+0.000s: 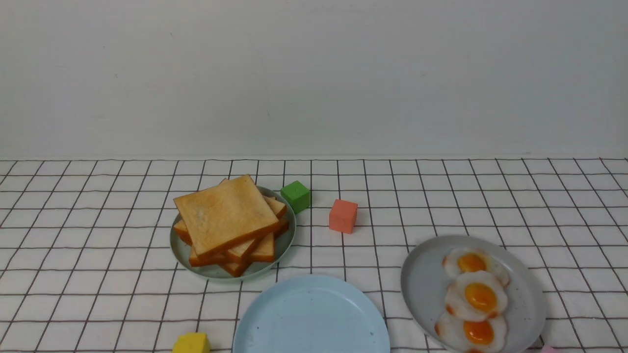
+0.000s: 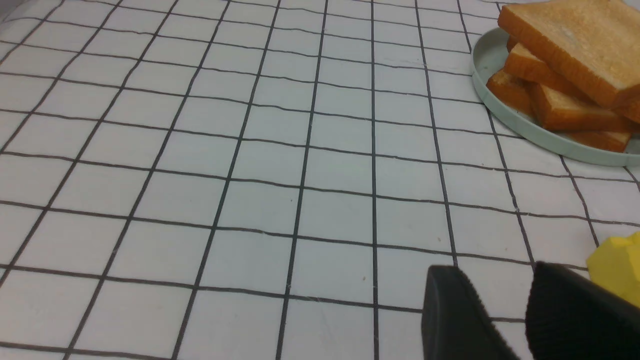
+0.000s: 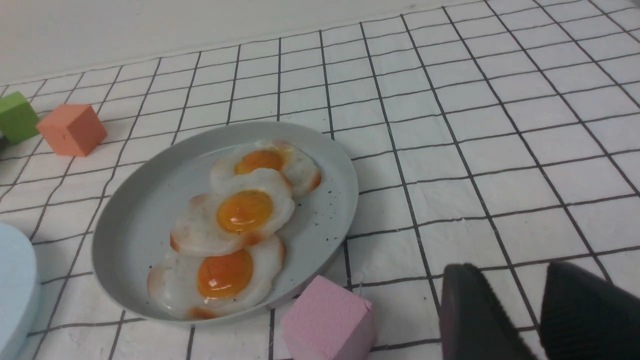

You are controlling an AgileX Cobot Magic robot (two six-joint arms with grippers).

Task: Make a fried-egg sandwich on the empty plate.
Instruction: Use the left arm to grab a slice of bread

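Observation:
The empty plate (image 1: 311, 314), pale blue, lies at the table's front centre; its edge (image 3: 12, 280) shows in the right wrist view. No fried-egg sandwich is in view. A stack of toast slices (image 1: 225, 215) sits on a pale green plate (image 1: 179, 250) at the left. Three fried eggs (image 1: 478, 296) overlap on a grey speckled plate (image 1: 422, 279) at the right. My left gripper (image 2: 495, 270) is open over bare cloth, short of the toast (image 2: 575, 45). My right gripper (image 3: 509, 267) is open over cloth beside the eggs (image 3: 245, 210). Neither arm shows in the front view.
A green cube (image 1: 296, 196) and an orange cube (image 1: 343, 215) stand behind the plates. A yellow cube (image 1: 191, 343) sits at the front edge, close to my left fingers (image 2: 617, 265). A pink cube (image 3: 327, 320) touches the grey plate's near rim. A white wall closes the back.

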